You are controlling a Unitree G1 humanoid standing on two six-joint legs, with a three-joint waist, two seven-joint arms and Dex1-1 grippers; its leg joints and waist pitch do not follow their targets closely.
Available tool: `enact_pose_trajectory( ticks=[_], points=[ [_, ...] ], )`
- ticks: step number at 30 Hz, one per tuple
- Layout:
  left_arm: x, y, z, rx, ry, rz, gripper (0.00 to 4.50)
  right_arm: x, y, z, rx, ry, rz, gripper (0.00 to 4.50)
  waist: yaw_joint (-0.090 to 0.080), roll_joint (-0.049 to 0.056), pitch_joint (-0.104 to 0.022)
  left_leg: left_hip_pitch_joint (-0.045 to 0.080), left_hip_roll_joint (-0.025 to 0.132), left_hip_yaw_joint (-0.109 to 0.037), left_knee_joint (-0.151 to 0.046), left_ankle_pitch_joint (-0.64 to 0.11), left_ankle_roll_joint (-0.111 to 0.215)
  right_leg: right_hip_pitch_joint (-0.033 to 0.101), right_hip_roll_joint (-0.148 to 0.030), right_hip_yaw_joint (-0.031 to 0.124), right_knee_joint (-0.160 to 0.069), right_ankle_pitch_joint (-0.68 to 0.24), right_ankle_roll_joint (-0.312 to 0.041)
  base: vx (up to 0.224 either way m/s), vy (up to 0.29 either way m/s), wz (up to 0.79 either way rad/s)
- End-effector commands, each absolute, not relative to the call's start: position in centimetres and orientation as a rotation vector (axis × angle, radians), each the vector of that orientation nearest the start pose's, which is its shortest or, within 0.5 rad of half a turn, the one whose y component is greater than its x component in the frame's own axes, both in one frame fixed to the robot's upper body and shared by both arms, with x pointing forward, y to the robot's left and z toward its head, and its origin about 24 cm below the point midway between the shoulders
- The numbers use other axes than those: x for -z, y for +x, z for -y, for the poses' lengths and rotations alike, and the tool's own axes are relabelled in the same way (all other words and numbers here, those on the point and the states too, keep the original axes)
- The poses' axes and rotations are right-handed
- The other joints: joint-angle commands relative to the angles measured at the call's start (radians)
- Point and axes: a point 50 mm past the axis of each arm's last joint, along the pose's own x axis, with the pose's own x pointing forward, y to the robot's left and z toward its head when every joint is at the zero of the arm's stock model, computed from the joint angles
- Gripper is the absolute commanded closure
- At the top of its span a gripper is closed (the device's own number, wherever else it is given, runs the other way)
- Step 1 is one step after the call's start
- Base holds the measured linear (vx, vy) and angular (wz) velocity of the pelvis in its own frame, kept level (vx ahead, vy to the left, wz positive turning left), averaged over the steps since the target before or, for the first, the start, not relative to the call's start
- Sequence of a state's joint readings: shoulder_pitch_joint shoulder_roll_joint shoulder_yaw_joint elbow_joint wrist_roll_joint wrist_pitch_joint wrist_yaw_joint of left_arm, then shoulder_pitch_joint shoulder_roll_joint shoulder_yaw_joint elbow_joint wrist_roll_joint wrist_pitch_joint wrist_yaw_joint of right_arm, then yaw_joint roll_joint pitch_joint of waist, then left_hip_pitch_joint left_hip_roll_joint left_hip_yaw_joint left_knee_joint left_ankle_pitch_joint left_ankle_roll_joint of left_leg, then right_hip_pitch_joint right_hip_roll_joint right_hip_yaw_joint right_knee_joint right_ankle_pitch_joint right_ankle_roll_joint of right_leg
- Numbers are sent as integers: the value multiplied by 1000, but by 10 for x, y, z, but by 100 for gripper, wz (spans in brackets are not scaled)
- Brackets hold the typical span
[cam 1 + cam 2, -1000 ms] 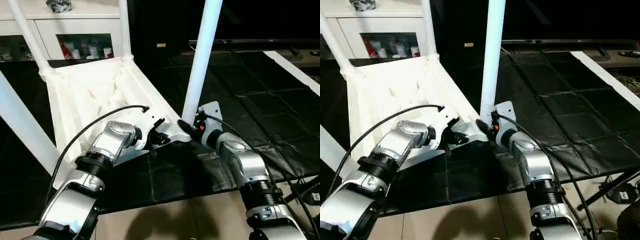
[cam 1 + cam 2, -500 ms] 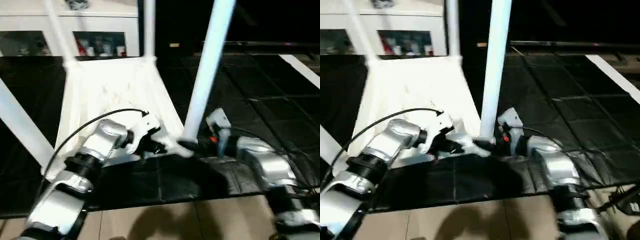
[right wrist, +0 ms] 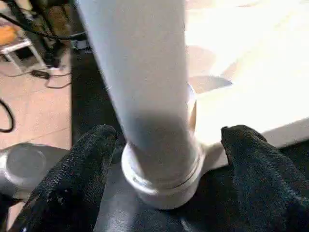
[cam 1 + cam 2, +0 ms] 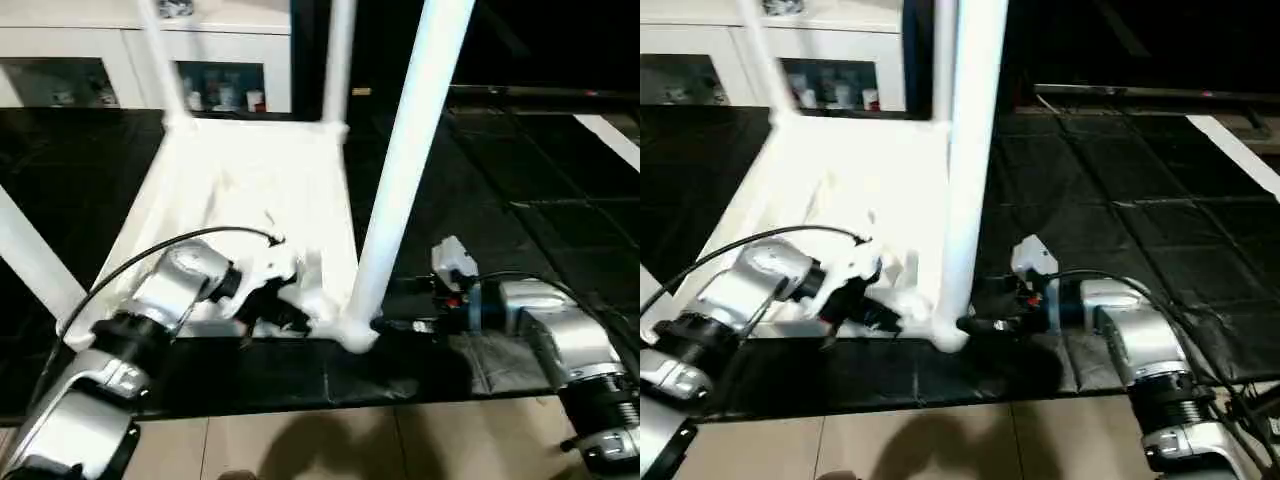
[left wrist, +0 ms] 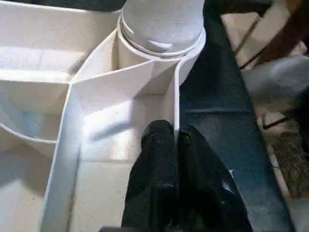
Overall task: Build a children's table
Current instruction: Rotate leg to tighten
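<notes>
The two head views look forward and down from above the silver forearms, a slight sideways step apart. Both share the upturned table top (image 4: 250, 190) on the black mat (image 4: 480, 210), its near-right corner socket (image 4: 352, 335) with the leg (image 4: 405, 170) standing in it, and the white cabinet (image 4: 220, 50) at the mat's far edge. The left wrist view sits very close inside the ribbed underside, facing that same socket past the closed left gripper (image 5: 175, 140). The right wrist view faces the same leg from outside the corner, very near, the leg standing between the spread fingers (image 3: 87, 159) of the right gripper (image 3: 166, 140).
</notes>
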State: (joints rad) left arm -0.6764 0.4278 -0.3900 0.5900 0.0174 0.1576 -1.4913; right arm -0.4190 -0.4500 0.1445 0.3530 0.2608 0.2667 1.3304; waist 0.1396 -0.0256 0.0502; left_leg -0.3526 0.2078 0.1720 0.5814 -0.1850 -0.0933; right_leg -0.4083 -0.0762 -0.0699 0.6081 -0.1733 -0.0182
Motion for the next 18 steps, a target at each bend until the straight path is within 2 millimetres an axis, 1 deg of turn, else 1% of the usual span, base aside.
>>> enact_pose_trajectory(
  ticks=[1, 2, 3, 6, 12, 13, 15, 16, 18],
  points=[
    [-74, 305, -118, 1760, 491, -559, 450, -66, 287, 164, -1392, -80, -349, 77, -7, -1, -63, 7, 27, 6, -62, -170, 50, 55, -63, 45, -69, -213, -215, 0, 0, 0],
    [-74, 304, -118, 1768, 498, -561, 450, -66, 287, 164, -1398, -84, -350, 77, -7, 0, -63, 6, 27, 4, -63, -176, 45, 55, -63, 45, -68, -223, -211, 0, 0, 0],
    [-74, 304, -118, 1773, 501, -562, 450, -66, 287, 164, -1403, -84, -351, 77, -6, -2, -63, 5, 26, 5, -63, -182, 42, 56, -63, 45, -69, -235, -205, 0, 0, 0],
    [-73, 301, -116, 1794, 509, -562, 450, -66, 284, 161, -1454, -75, -357, 77, -7, -3, -62, 4, 25, 3, -63, -188, 39, 56, -63, 45, -70, -251, -197, 0, 0, 0],
    [-73, 299, -115, 1817, 524, -565, 450, -64, 280, 158, -1509, -70, -386, 77, -6, -2, -64, 3, 25, 3, -62, -169, 43, 56, -61, 44, -67, -227, -200, 0, 0, 0],
    [-72, 298, -115, 1821, 526, -566, 450, -64, 280, 158, -1515, -64, -391, 100, -6, -2, -64, 3, 25, 3, -62, -171, 44, 56, -61, 44, -68, -226, -202, 0, 0, 0],
    [-72, 298, -115, 1826, 530, -567, 450, -63, 280, 157, -1525, -56, -396, 100, -6, -3, -64, 2, 26, 3, -62, -174, 43, 57, -61, 44, -67, -227, -203, 0, 0, 0],
    [-72, 297, -115, 1827, 531, -567, 450, -63, 280, 156, -1528, -54, -397, 118, -6, -3, -64, 3, 25, 3, -62, -176, 44, 56, -62, 44, -68, -233, -201, 0, 0, 0],
    [-71, 297, -114, 1830, 535, -568, 450, -63, 281, 154, -1534, -51, -399, 139, -6, -4, -63, 1, 24, 3, -62, -177, 41, 57, -62, 44, -69, -246, -195, 0, 0, 0]
  ],
)
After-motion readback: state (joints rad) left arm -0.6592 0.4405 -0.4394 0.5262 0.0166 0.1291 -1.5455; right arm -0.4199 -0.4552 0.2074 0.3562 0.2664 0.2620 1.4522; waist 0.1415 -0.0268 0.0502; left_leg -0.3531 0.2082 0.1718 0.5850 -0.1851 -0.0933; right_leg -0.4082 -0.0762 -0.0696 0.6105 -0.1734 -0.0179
